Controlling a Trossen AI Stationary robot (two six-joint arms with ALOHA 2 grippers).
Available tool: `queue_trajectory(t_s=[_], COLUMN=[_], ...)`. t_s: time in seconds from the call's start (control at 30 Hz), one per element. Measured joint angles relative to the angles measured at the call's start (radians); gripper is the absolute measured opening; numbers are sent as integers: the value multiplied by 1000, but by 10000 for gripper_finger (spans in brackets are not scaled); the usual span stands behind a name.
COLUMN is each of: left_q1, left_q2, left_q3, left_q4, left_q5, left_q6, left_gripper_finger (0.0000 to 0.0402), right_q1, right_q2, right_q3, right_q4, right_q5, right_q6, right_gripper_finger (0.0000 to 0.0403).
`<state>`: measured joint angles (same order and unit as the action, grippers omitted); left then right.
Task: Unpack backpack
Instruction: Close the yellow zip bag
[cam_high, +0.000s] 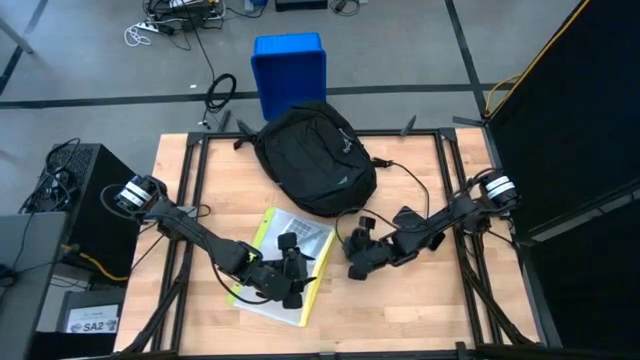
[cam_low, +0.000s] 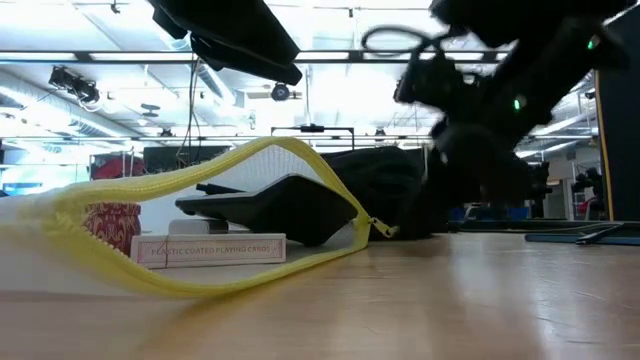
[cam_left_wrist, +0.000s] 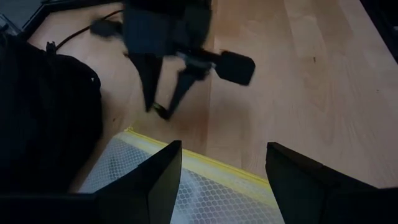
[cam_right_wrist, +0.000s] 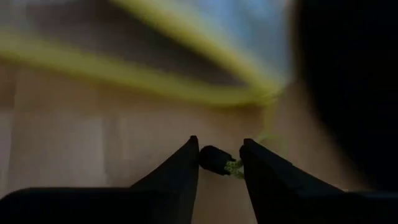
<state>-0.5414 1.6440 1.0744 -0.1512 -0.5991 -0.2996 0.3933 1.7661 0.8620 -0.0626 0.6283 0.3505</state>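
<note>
High view: yellow-edged pouch (cam_high: 285, 262) beside backpack (cam_high: 315, 155).

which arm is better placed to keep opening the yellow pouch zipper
Right. The right gripper is shut on the zipper pull of the pouch. The left gripper hangs open over the pouch mesh, holding nothing.

A robotics lab: bare grey concrete floor (cam_high: 100, 90) strewn with loose cables (cam_high: 160, 25), a black computer tower (cam_high: 85, 190), and ceiling strip lights (cam_low: 90, 75).
</note>
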Motion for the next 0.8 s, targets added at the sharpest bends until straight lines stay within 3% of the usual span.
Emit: queue_trajectory(t_s=[0.1, 0.47, 0.8], left_q1=[0, 0, 6], left_q2=[0, 5, 59], left_q3=[0, 0, 0], left_q4=[0, 3, 29], left_q5=[0, 0, 11], left_q6=[0, -1, 3], left_gripper_finger=[202, 202, 202], right_q1=[6, -7, -77], right_q2=[-34, -40, -3], right_q3=[0, 1, 1], right_q4=[-31, -171, -148], right_q5=[49, 47, -86], right_q6=[50, 145, 169], right_gripper_finger=[104, 169, 213])
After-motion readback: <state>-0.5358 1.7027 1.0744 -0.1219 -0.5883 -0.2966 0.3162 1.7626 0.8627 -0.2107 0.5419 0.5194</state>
